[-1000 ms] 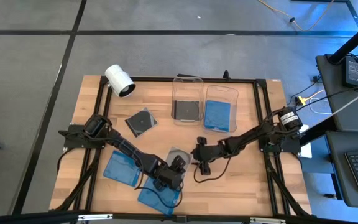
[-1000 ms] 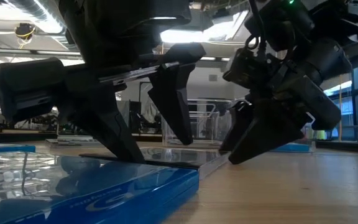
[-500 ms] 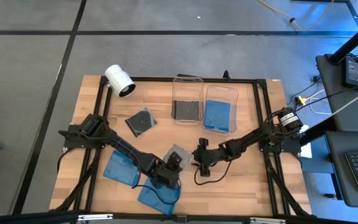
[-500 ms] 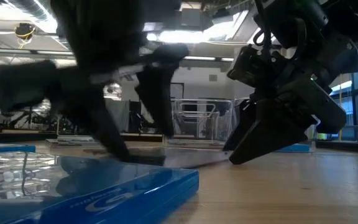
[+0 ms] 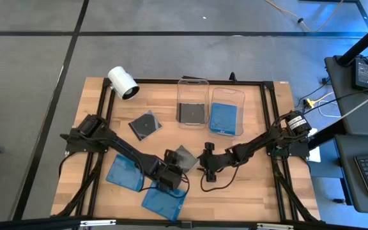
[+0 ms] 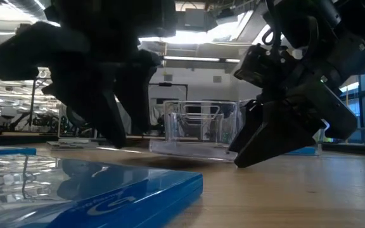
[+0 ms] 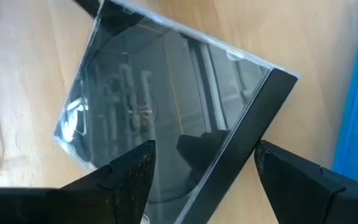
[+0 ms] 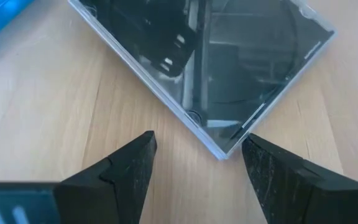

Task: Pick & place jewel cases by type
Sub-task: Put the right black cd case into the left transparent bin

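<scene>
At table's (image 5: 248, 191) far edge, two clear tubs: left tub (image 5: 192, 102) holding dark case (image 5: 192, 113), right tub (image 5: 227, 110) blue case (image 5: 224, 119). Both grippers, left (image 5: 173, 163) and right (image 5: 204, 161), spread apart, empty, flanking grey case (image 5: 184, 157).

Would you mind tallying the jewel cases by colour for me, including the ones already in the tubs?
Blue jewel cases: 3, two on the table and one in the right tub
Dark jewel cases: 3, one near the white cylinder, one between the end effectors, one in the left tub
Total: 6
</scene>
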Controlling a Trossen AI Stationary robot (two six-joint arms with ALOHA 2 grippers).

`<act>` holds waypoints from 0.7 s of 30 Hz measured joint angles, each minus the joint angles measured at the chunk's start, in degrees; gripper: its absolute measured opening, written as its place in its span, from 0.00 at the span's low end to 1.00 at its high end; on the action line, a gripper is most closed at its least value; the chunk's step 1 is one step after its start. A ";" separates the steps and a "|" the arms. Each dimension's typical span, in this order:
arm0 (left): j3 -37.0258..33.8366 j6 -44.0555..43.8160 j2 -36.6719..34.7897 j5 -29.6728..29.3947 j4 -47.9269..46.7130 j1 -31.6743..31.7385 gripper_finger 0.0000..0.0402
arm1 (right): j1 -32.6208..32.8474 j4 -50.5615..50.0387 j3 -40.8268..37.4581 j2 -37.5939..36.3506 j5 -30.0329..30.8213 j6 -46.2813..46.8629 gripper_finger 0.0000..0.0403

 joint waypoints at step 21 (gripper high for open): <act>4.21 15.73 -0.04 -6.10 5.20 -2.05 0.66 | -0.07 1.82 0.01 0.07 0.19 -1.01 0.61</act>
